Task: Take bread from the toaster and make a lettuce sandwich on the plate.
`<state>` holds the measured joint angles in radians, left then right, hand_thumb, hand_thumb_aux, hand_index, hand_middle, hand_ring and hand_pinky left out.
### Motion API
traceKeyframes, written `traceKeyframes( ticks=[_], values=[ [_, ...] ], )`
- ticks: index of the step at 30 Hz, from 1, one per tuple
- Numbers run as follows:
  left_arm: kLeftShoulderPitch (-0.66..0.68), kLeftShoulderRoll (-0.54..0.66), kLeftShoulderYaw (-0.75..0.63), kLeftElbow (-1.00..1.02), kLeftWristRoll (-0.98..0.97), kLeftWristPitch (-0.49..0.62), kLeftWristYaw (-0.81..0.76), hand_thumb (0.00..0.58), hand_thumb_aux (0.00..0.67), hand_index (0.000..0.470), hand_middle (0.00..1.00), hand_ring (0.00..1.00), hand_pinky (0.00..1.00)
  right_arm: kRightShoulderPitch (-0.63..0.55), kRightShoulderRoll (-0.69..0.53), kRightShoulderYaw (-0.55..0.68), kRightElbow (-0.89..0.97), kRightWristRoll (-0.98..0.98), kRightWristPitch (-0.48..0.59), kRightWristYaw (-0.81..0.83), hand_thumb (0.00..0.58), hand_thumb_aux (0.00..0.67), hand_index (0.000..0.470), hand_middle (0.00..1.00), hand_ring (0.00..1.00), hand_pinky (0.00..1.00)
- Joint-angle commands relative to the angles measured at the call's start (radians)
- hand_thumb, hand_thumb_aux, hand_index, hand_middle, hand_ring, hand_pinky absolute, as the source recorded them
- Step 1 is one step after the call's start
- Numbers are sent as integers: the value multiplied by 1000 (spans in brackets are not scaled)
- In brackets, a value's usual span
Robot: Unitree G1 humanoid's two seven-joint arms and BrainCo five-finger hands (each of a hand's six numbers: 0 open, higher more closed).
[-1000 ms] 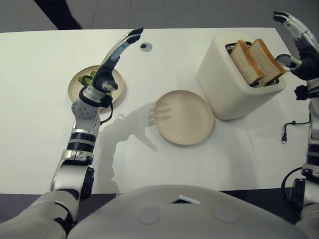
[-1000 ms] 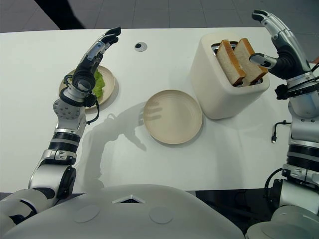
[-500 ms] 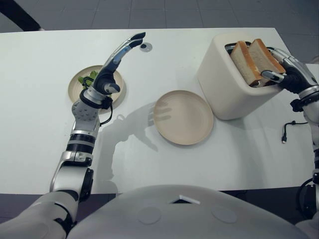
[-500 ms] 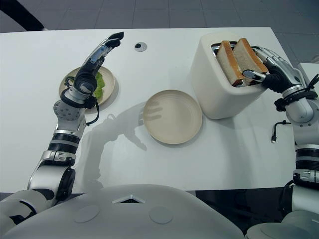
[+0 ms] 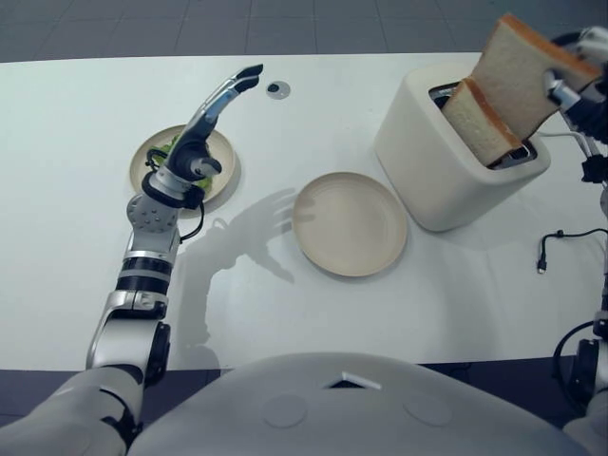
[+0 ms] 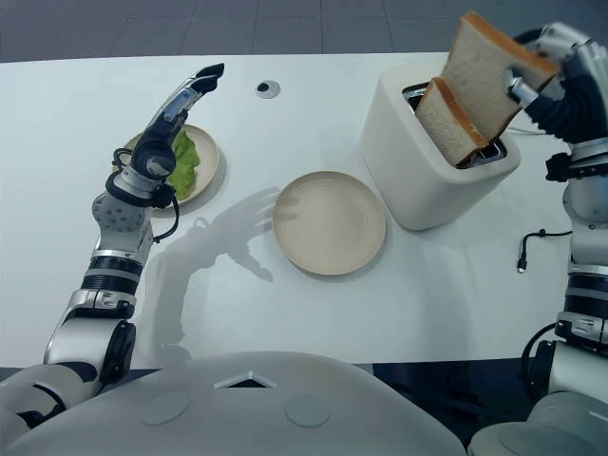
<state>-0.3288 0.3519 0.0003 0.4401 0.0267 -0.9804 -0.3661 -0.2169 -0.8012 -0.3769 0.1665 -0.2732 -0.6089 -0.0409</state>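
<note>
The fingers of our right hand clamp the raised bread slice by its right edge. We judge it light and crushable, so squeeze gently. The fingers of our left hand are straight and empty.

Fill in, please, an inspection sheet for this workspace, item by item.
Surface: white table.
Job's things: toaster with lower slice in its slot; upper slice held over it; empty plate at centre; lettuce on small plate at left.
Clutter: round disc near the far edge.
Hands: left hand open above the small plate; right hand shut on the upper slice.
Cables: loose cable at the table's right.
Surroundings: grey tiled floor.
</note>
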Motion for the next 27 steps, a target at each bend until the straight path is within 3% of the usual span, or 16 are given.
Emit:
traceKeyframes(
  ticks=[1,4,7,13,16,19,27],
  values=[
    [-30,64,54,56,121,25,86,0,0,0,0,0,0,-20,39,-74,-61,72,-42,-56,580,670,470,1000,1000,1000],
    [-30,175,53,107,379,126,233,0,0,0,0,0,0,-7,69,-49,-146,262,-76,18,580,670,470,1000,1000,1000],
    [-21,274,0,176,579,280,339,0,0,0,0,0,0,49,90,82,-273,488,-94,183,580,670,470,1000,1000,1000],
    [-63,344,-83,287,713,493,455,0,0,0,0,0,0,224,77,396,-473,757,-15,586,580,670,470,1000,1000,1000],
    [-75,349,-121,306,716,526,460,0,0,0,0,0,0,226,116,492,-424,687,60,661,580,670,470,1000,1000,1000],
    [-81,349,-154,299,707,539,455,0,0,0,0,0,0,196,161,568,-314,411,105,631,580,670,470,1000,1000,1000],
    [-56,363,-200,263,679,573,399,0,0,0,0,0,0,129,221,571,-100,63,177,483,580,670,470,1000,1000,1000]
  ],
)
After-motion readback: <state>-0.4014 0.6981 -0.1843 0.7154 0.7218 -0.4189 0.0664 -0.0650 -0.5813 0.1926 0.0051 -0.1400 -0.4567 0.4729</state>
